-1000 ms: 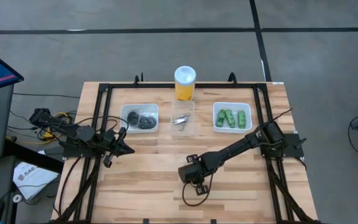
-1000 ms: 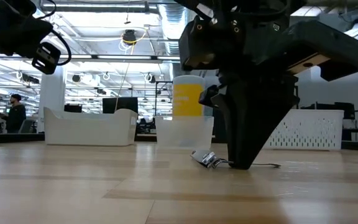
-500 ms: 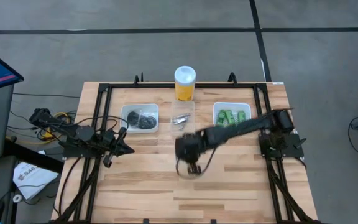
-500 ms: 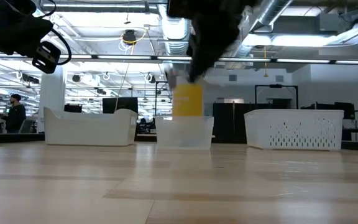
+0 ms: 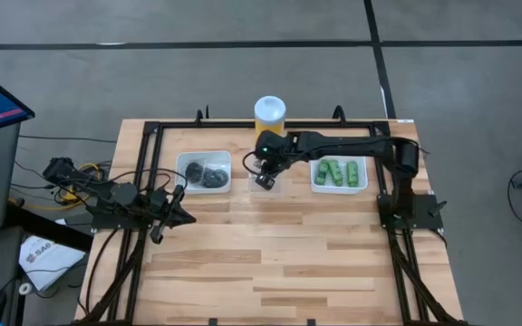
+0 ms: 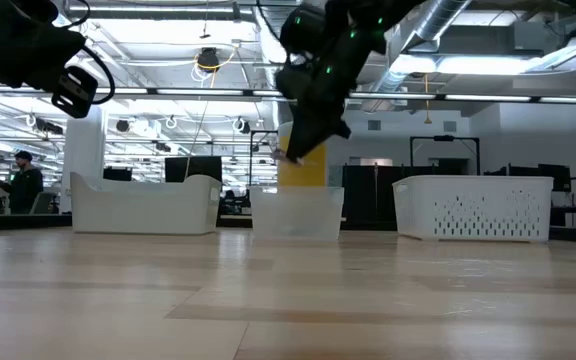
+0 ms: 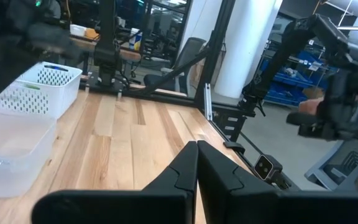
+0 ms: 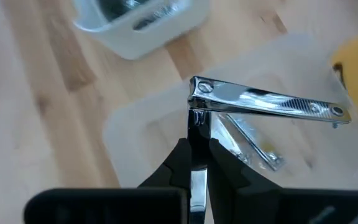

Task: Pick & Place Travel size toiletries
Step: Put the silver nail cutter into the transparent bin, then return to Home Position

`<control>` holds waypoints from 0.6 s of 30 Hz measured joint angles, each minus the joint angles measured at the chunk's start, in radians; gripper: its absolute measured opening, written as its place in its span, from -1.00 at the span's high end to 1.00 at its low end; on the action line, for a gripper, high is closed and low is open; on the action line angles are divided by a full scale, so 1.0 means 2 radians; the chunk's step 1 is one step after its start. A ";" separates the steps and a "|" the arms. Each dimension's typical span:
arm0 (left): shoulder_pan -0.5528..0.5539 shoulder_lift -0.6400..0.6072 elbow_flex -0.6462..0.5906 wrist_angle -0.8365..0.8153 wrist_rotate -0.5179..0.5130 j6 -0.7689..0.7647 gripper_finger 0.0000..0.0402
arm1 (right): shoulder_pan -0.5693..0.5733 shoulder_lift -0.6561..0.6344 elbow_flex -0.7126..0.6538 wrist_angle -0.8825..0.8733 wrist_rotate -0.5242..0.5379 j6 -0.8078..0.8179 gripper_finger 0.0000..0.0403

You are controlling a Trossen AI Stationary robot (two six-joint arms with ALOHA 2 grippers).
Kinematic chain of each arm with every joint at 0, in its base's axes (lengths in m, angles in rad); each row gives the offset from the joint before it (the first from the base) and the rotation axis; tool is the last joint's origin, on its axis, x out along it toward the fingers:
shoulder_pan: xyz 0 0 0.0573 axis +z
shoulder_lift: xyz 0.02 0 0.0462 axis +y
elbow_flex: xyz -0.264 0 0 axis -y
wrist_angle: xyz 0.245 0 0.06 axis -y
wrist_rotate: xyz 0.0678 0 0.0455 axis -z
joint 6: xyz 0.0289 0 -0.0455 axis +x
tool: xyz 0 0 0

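Observation:
My right gripper point(image 5: 264, 177) hovers over the clear tray point(image 5: 277, 156) at the table's far middle, shut on a silvery metal nail clipper point(image 8: 263, 102). In the low view, the gripper point(image 6: 293, 150) hangs above that tray point(image 6: 298, 212). More silvery clippers point(image 8: 253, 146) lie on the tray's floor. Dark coiled rings fill the white tray point(image 5: 204, 171) to the left. Green bottles fill the white tray point(image 5: 338, 171) to the right. My left gripper point(image 5: 184, 217) waits shut over the table's left side. My right gripper pinches the nail clipper's body point(image 8: 197, 124) between its two fingers point(image 8: 179, 163), coming from above and pointing down. The body runs along the fingers. The clipper's lever point(image 8: 272, 104) sticks out sideways from the far end. The clipper is lifted clear, above the clear tray.
A tall yellow cylinder with a white lid point(image 5: 269, 118) stands just behind the clear tray. Black frame rails point(image 5: 152, 181) run along the table's left, right and far sides. Bare wood point(image 5: 270, 263) spans the near half. People stand in the room beyond point(image 6: 23, 185).
My right gripper, shut on the clipper at the table's near middle, has risen and swung toward the far edge, and now hangs over the clear tray. The clipper, which lay on the wood, is lifted clear.

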 joint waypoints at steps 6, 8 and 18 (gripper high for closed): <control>0.000 0.000 0.000 0.004 0.000 0.000 1.00 | -0.007 0.034 0.000 -0.009 0.000 0.019 0.87; 0.000 0.000 0.000 0.004 0.000 0.000 1.00 | -0.007 0.040 0.000 -0.010 0.002 0.019 0.81; 0.000 0.000 0.000 0.008 0.000 0.000 1.00 | -0.004 0.038 0.003 -0.021 0.003 0.008 0.36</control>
